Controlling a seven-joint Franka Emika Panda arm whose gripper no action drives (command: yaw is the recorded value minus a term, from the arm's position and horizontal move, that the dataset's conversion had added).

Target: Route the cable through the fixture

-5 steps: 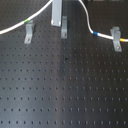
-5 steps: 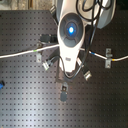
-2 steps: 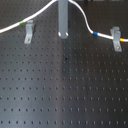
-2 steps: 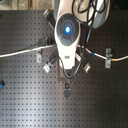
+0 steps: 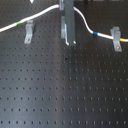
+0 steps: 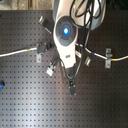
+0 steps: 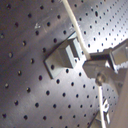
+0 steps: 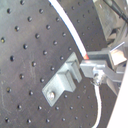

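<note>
The white cable (image 5: 42,13) comes in from the first exterior view's left with a green band (image 5: 19,23). It rises to my gripper (image 5: 70,41), then drops past a blue band (image 5: 95,34) into the right fixture clip (image 5: 117,39), with a yellow band beyond it. A middle clip (image 5: 63,30) stands right beside the gripper, and a left clip (image 5: 30,33) stands under the cable. In both wrist views the fingertips (image 7: 100,75) (image 8: 98,73) are shut on the cable (image 8: 70,27) just next to the grey clip (image 7: 64,57) (image 8: 64,81). In the second exterior view the arm (image 6: 65,31) hides the grip; the cable (image 6: 20,52) shows at the left.
Everything sits on a black perforated board (image 5: 65,95). More small clips stand around the arm in the second exterior view, one at the right (image 6: 107,56). A small blue object (image 6: 1,84) lies at the second exterior view's left edge.
The gripper has moved down and a little to the first exterior view's right with the cable, ending beside the middle clip. The cable's hump has shifted with it.
</note>
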